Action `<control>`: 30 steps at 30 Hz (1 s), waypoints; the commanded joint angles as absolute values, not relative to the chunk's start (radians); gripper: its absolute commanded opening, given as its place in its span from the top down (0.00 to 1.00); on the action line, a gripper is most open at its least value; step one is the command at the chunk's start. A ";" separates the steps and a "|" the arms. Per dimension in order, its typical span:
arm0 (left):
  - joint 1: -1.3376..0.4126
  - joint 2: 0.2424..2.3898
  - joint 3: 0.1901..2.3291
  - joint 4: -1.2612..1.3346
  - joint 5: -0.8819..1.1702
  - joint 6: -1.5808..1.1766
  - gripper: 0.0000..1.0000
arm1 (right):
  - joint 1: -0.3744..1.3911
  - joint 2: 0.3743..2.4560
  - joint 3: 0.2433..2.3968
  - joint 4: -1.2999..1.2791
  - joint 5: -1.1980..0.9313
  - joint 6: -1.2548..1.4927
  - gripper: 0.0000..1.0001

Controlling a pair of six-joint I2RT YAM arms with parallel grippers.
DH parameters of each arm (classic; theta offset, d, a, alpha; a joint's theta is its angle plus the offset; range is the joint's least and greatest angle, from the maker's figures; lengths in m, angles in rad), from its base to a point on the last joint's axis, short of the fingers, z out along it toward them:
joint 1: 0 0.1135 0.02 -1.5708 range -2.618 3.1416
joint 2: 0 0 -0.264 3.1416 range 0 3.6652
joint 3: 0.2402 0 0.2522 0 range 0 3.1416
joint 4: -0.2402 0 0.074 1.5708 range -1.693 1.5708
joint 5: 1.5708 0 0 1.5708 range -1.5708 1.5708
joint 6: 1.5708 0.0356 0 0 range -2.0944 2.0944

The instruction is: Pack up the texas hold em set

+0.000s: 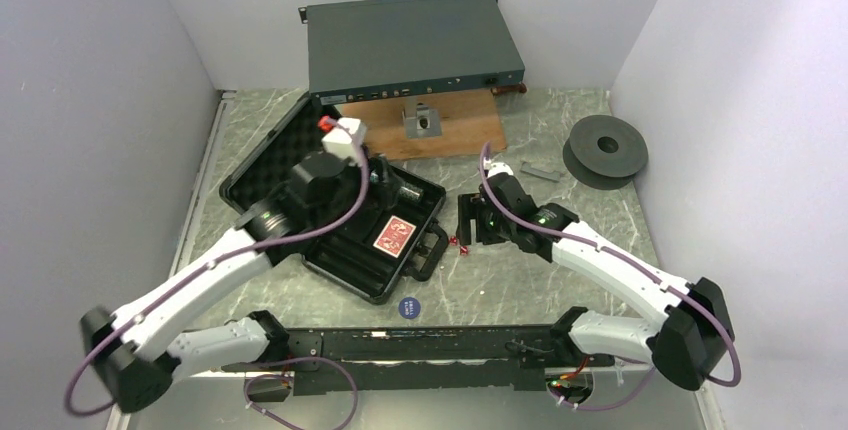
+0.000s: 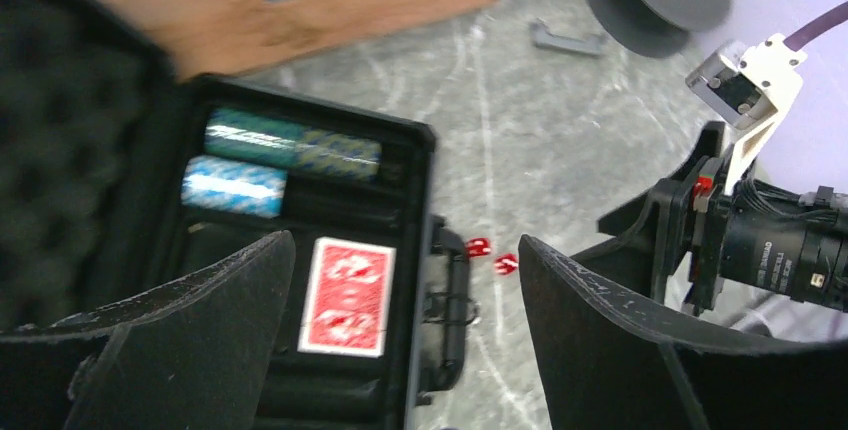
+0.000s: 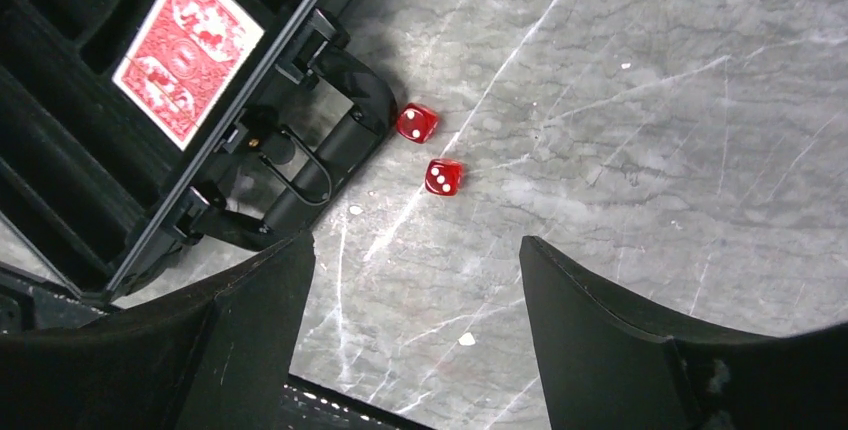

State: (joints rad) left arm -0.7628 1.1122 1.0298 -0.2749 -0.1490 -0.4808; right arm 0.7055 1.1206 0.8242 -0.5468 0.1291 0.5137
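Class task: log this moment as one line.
left gripper: open, above case | right gripper: open, near dice | in case: deck, chips | on table: dice, blue disc

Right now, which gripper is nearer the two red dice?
Right. The right gripper hovers open just beside the dice; the left gripper is over the open briefcase, farther off.

I see a grey marbled table (image 1: 560, 280) with the open black briefcase (image 1: 355, 272) lying left of centre. Two red dice (image 3: 443, 177) sit just beside its handle (not touching it). A blue disc (image 1: 410, 308) lies near its front corner. A wooden board (image 1: 460, 130) lies behind the case. A small grey strip (image 1: 540, 172) and a dark grey spool (image 1: 604, 150) are off to the case's right.
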 commanded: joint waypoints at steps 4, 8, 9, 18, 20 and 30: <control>-0.764 0.733 0.914 -0.548 -0.524 -0.409 0.11 | 0.703 1.222 0.851 -0.480 0.122 0.538 0.27; -0.764 0.559 0.861 -0.663 -0.638 -0.338 0.05 | 0.703 1.299 0.870 -0.451 0.115 0.558 0.31; -0.763 0.523 0.848 -0.677 -0.652 -0.316 0.03 | 0.703 1.322 0.876 -0.447 0.118 0.564 0.32; -0.764 0.288 0.666 -0.635 -0.636 -0.311 0.03 | 0.705 1.485 0.949 -0.435 0.149 0.602 0.44; -0.763 0.293 0.674 -0.658 -0.633 -0.320 0.03 | 0.707 1.511 0.958 -0.432 0.148 0.606 0.46; -0.764 0.380 0.694 -0.678 -0.606 -0.306 0.02 | 0.712 1.592 0.976 -0.405 0.165 0.583 0.52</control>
State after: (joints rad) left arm -0.7628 0.3511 0.6651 -0.6785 -0.6201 -0.3260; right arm 0.7086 1.5738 0.9298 -0.4431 0.1337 0.5869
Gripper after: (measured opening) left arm 0.975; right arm 0.490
